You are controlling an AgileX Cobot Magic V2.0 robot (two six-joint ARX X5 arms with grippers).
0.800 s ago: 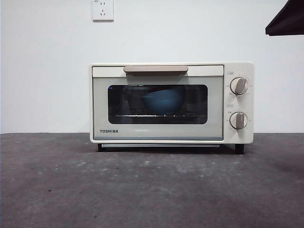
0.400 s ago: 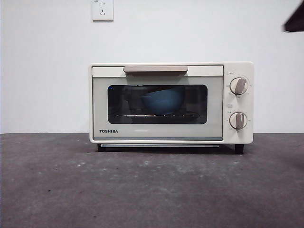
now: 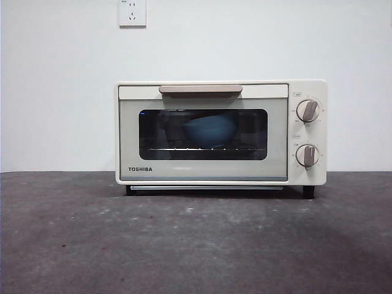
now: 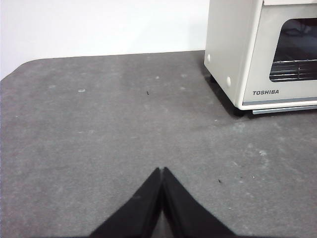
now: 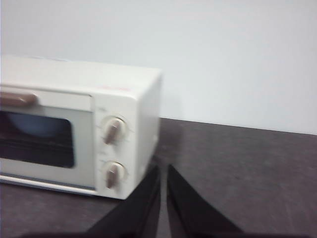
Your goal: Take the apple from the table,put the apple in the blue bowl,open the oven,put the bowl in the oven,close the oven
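The cream-white TOSHIBA oven (image 3: 220,132) stands on the dark grey table (image 3: 196,245) with its door closed. Through the dark window I see the blue bowl (image 3: 209,130) on the rack inside. The apple is hidden; I cannot make it out in the bowl. My left gripper (image 4: 162,171) hovers shut and empty over bare table, off the side of the oven (image 4: 262,49) that carries the TOSHIBA lettering. My right gripper (image 5: 163,171) is shut and empty, off the oven's (image 5: 79,129) knob side. Neither arm shows in the front view.
A white wall with a socket (image 3: 132,12) rises behind the oven. Two round knobs (image 3: 307,111) sit on the oven's right panel, and the beige handle (image 3: 201,90) runs along the door's top. The table's curved edge (image 4: 20,67) shows in the left wrist view.
The dark arm tip at the front view's top right corner has withdrawn sideways and out of the picture. The oven and the bowl inside it have not moved.
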